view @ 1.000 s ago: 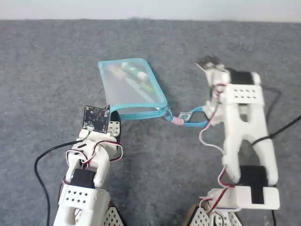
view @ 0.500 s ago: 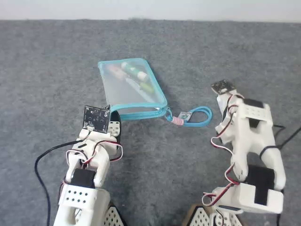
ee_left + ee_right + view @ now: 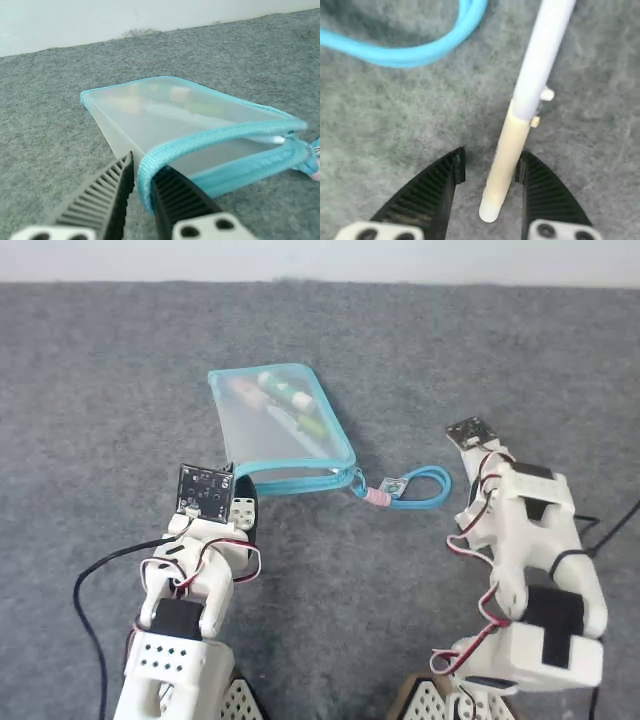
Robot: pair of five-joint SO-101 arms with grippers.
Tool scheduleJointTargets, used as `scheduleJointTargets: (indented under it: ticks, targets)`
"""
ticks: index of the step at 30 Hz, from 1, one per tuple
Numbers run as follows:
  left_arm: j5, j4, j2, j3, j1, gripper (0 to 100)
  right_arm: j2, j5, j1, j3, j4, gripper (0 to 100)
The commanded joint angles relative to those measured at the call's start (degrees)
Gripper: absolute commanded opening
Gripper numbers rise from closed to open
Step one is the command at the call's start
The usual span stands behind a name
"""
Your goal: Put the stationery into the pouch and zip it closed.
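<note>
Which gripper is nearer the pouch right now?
Left. The left gripper is clamped on the blue rim of the pouch; the right gripper is apart from it, open around a pen near the strap loop.

White right arm (image 3: 530, 530) pulled back toward its base; right gripper (image 3: 490, 167) came down beside the blue cord loop (image 3: 410, 58), now uncovered on grey table (image 3: 120, 390).

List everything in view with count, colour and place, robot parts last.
table: one, grey, under everything.
pouch: one, translucent with blue trim, mid-table.
stationery: several, pink, green, white, inside the pouch.
strap loop: one, blue, at the pouch's zip end.
pen: one, white and cream, lying on the table.
left pincer: one, black, shut on the pouch's blue edge.
right pincer: one, black, open around the pen.
</note>
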Motion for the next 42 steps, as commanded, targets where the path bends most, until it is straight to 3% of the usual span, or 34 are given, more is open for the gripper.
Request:
scheduleJointTargets:
  ticks: [1,5,10,17,23,28,36,42]
  targets:
    - [-0.62,-2.46,0.18,-0.22,-0.18,1,4.09,0.35,2.86,-4.92,1.10,15.5]
    - [-0.62,-2.55,0.18,-0.22,-0.18,1,4.79,0.35,3.91,-5.98,1.36,0.0]
    - [-0.62,-2.73,0.18,-0.22,-0.18,1,1.98,0.35,4.18,-6.07,2.86,0.8]
    - [-0.62,-2.73,0.18,-0.31,-0.09,1,-17.63,0.26,0.48,-6.59,14.37,0.6]
    - [-0.62,-2.73,0.18,-0.31,-0.18,1,-36.97,0.26,-10.33,-6.59,27.47,0.6]
    - [-0.62,-2.73,0.18,-0.31,-0.18,1,-46.46,-4.66,-25.80,-6.68,33.89,0.6]
    - [-0.62,-2.64,0.18,-0.31,-0.18,1,-40.92,-9.76,-43.12,-6.68,35.12,0.6]
    - [-0.70,-2.73,0.18,-0.31,-0.18,1,-31.43,-12.48,-44.97,-10.29,33.71,0.6]
